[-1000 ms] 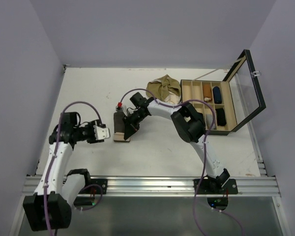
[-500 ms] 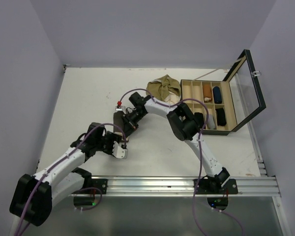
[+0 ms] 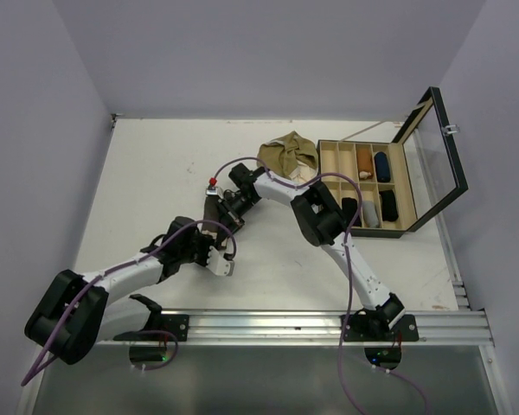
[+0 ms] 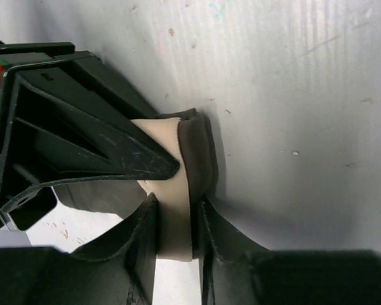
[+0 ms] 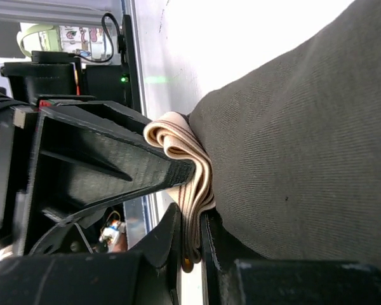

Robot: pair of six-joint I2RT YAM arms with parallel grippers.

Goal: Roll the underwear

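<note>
The dark brown underwear [image 5: 292,146] lies mid-table, its beige waistband [image 4: 174,210] folded over at the near edge. My left gripper [image 4: 174,232] is shut on that waistband from the near side. From the far side, my right gripper [image 5: 192,244] is shut on the same bunched waistband [image 5: 190,190], its black finger [image 4: 114,155] resting on the band. In the top view both grippers, left [image 3: 221,248] and right [image 3: 223,223], meet over the garment and hide most of it. The olive-tan underwear [image 3: 287,154] lies crumpled at the back.
An open wooden box [image 3: 408,201] with compartments stands at the right, its glass lid [image 3: 438,147] raised; rolled garments fill some compartments. Purple cables loop over both arms. The metal rail [image 3: 268,327] runs along the near edge.
My left arm came down and a little to the right and closed its jaws on the waistband. The right gripper stayed on the underwear, barely shifting.
</note>
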